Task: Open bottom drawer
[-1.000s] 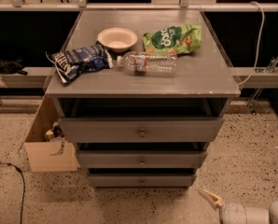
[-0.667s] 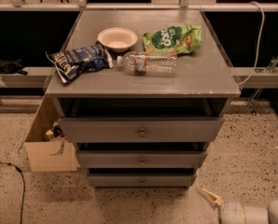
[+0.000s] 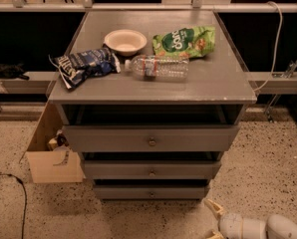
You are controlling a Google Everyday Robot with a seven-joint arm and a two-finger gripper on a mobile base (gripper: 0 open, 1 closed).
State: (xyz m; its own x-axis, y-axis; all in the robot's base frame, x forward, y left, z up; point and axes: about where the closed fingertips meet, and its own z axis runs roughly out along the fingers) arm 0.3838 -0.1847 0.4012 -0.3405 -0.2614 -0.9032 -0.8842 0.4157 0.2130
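The grey cabinet has three drawers. The bottom drawer [image 3: 151, 191] is the lowest, with a flat grey front and a small round knob [image 3: 151, 193] at its centre; a dark gap shows above its front. The middle drawer [image 3: 151, 170] and the top drawer [image 3: 151, 139] sit above it, each with the same knob. My gripper [image 3: 212, 222] is low at the bottom right, just above the floor, to the right of and below the bottom drawer's front. Its two pale fingers [image 3: 213, 208] point left and stand apart with nothing between them.
On the cabinet top [image 3: 228, 83] lie a white bowl [image 3: 125, 41], a green chip bag [image 3: 184, 41], a clear water bottle [image 3: 157, 66] and a dark blue chip bag [image 3: 83, 63]. An open cardboard box [image 3: 51, 158] stands at the cabinet's left. A black cable [image 3: 19, 193] lies on the speckled floor.
My gripper has shifted a little to the left, toward the cabinet's lower right corner. The drawers and the things on top have not moved.
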